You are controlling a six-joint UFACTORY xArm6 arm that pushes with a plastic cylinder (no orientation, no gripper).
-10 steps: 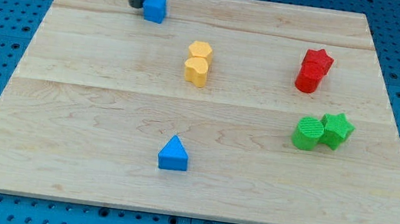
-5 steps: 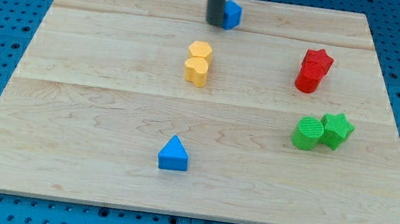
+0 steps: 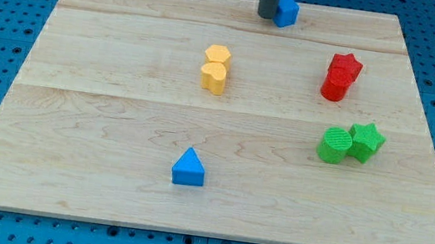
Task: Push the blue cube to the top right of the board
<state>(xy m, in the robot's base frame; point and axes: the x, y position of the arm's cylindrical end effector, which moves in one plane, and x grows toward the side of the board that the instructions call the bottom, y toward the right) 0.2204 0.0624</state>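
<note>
My tip (image 3: 266, 15) touching blue cube (image 3: 287, 11) on its view-left side, near board (image 3: 99, 123) top edge. No gripper: rod only, nothing grasped. Push straight toward view's right, contact centred so cube doesn't spin off top edge.

My tip (image 3: 267, 16) has slid rightward along the far edge of the board, pushing the blue cube (image 3: 287, 11) from far left of centre to right of centre.

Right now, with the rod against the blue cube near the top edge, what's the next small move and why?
Probably keep pushing toward the view's right. My tip sits against the left side of the small blue cube, which is already near the top edge of the wooden board but well short of its right corner.
</note>
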